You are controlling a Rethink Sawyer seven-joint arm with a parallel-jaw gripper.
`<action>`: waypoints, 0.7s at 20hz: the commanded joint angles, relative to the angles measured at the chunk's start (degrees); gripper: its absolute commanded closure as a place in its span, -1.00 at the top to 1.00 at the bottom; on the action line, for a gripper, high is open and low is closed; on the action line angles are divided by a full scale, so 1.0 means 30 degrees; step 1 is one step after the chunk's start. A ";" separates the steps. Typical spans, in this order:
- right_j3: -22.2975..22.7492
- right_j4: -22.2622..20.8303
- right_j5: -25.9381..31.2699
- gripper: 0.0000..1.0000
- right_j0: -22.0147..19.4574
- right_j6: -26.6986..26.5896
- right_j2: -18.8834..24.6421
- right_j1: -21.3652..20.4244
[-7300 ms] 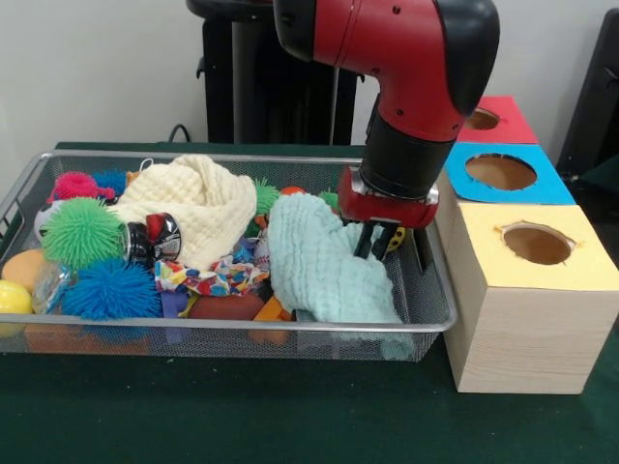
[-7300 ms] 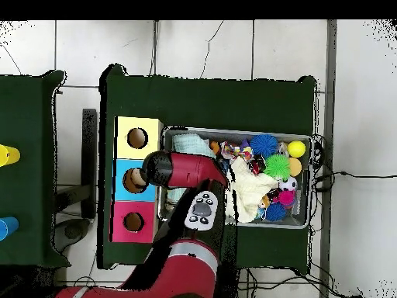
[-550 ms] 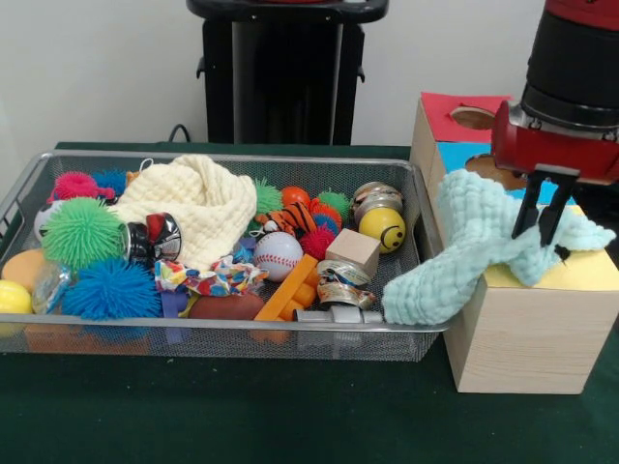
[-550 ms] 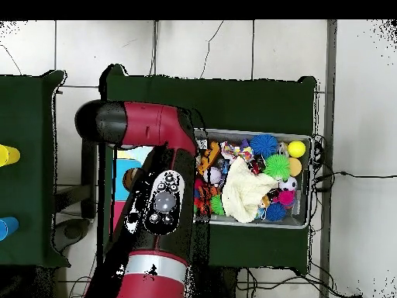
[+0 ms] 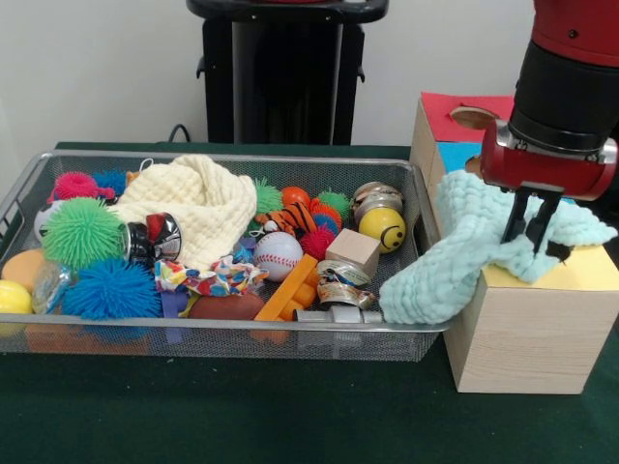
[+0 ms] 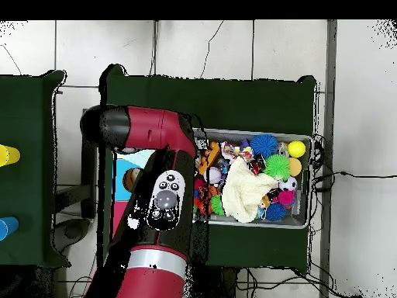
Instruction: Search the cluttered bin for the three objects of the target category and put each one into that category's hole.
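one big change: the mint-green waffle cloth (image 5: 484, 253) was lying inside the bin (image 5: 242, 333) by its right end, and now it hangs over the bin's right edge and onto the top of the yellow box (image 5: 530, 324). our gripper (image 5: 531, 224) was down in the bin then; now it is up over the yellow box, with its fingers pinched on the cloth. the cloth covers the hole in that box.

we think this helps our search. with the cloth out of the way we can see a smiley ball (image 5: 383, 228), a baseball (image 5: 278, 255) and a wooden block (image 5: 352, 251) near the bin's right end.

the confetti-patterned cloth scrap (image 5: 208, 279) lies by the bin's front edge, near the middle. we cannot pick out the braided rope ball for sure. none of the three soft things looks put away yet, so most of the job is left.
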 commanded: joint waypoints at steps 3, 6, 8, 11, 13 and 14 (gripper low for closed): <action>0.3441 0.1082 0.0440 -1.00 -0.0133 0.3317 0.2484 -0.0622; 0.3127 0.1634 0.0519 -1.00 -0.0376 0.3465 0.2970 -0.0383; 0.2937 0.1847 0.0404 -1.00 -0.0367 0.3553 0.3085 -0.0232; 0.2657 0.2033 -0.0329 -1.00 -0.0341 0.3643 0.3193 0.0303; 0.2551 0.2102 -0.1133 -1.00 -0.0392 0.3555 0.3360 0.0787; 0.2676 0.2158 -0.1674 -1.00 -0.0448 0.3427 0.3530 0.0933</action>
